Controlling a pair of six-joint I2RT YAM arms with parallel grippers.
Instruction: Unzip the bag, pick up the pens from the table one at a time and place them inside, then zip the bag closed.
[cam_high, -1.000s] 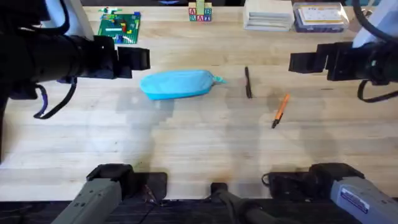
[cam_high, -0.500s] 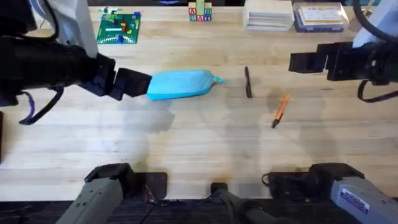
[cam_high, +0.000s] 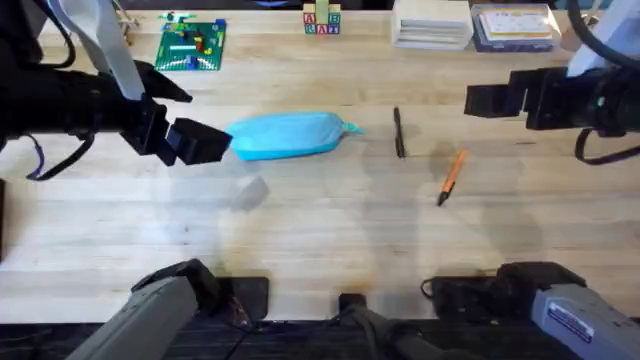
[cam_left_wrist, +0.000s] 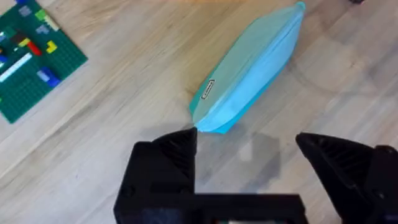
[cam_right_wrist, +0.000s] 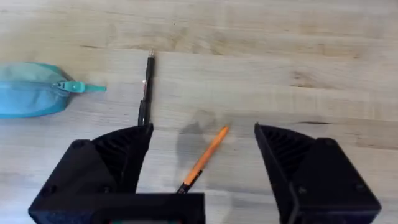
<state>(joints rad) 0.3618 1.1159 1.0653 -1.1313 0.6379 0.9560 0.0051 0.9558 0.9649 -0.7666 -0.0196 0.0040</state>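
The light-blue bag lies zipped on the table, its pull tab pointing toward the pens. My left gripper hovers open just off the bag's left end; in the left wrist view the bag lies a little beyond the open gripper. The black pen lies right of the bag, the orange pen further right and nearer the front. My right gripper hangs open above the table, right of both pens. In its wrist view the orange pen and black pen lie below it.
A green brick plate sits at the back left, also in the left wrist view. Letter blocks, a white box and a clear case line the back edge.
The left arm swung in and down toward the bag's left end, then drew back slightly to the left. The right arm, bag and pens have not moved.
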